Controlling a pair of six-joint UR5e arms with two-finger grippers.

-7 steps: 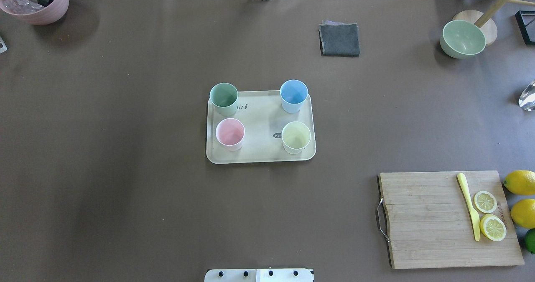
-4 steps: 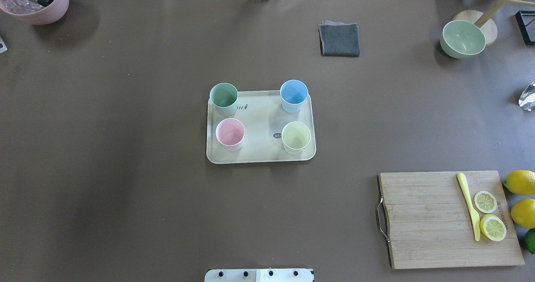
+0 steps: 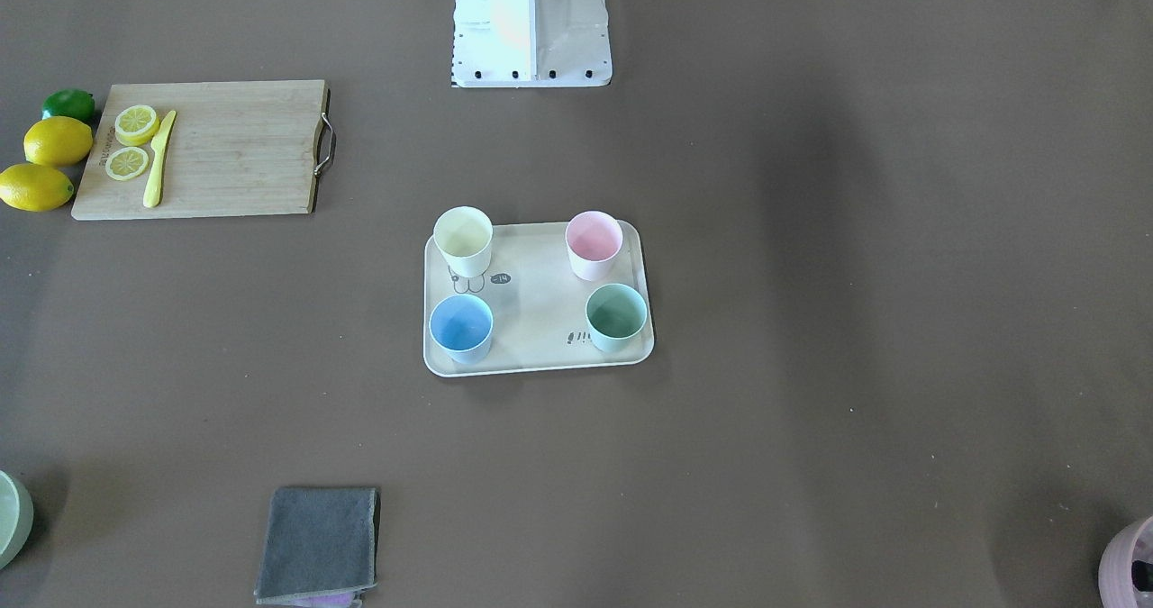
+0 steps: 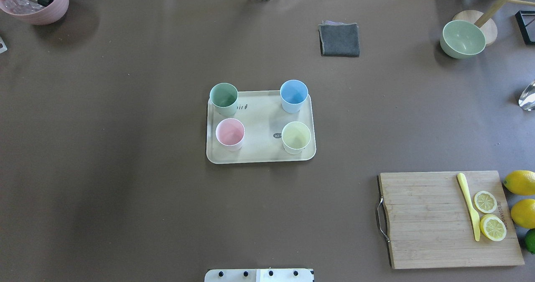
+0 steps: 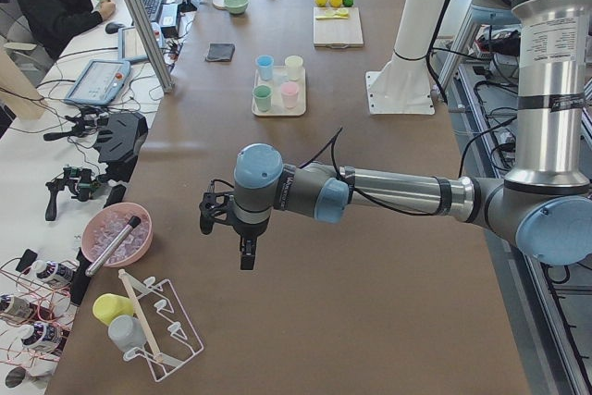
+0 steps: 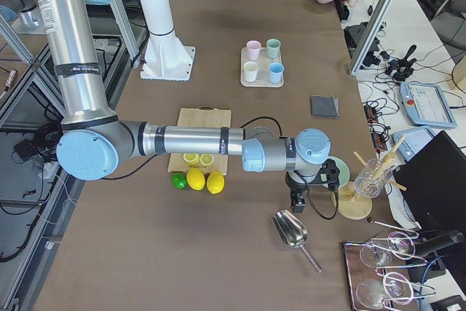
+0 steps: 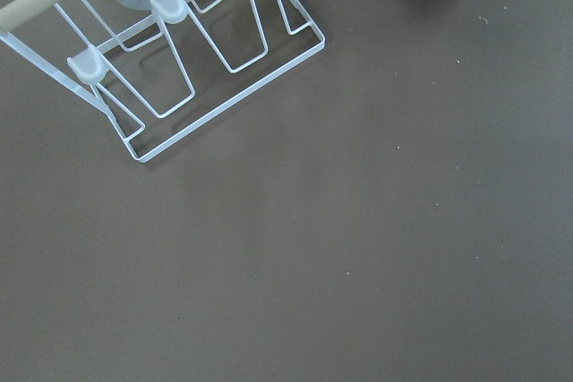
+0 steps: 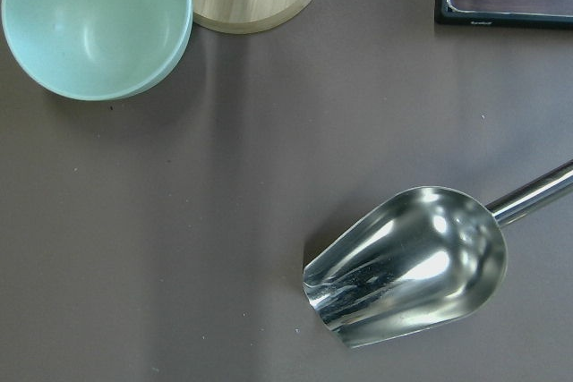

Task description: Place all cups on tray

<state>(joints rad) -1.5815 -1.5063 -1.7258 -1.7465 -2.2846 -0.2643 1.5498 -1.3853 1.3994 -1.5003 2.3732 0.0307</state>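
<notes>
Surface [image 4: 125, 156]: brown and matte, one sheet across the whole top.
Middle: cream tray [image 4: 259, 158].
Right end, robot-side corner: wooden cutting board [image 4: 422, 219] – two lemons [image 4: 520, 181] and a lime [image 4: 531, 240] just beside it, at the end edge.
Right end, far corner: pale green bowl [image 4: 462, 38]; steel scoop [image 4: 527, 96] near it.
Far edge: folded grey cloth [image 4: 339, 39].
Left end, far corner: pink pot [image 4: 37, 6] – white wire rack [image 5: 157, 344] beside it.

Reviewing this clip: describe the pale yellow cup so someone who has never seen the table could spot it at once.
Find the cream tray in the middle of the brown table. The pale yellow cup stands upright at the tray corner nearest the wooden cutting board. The tray's other corners hold a blue cup, a pink cup and a green cup; it alone is yellow.
</notes>
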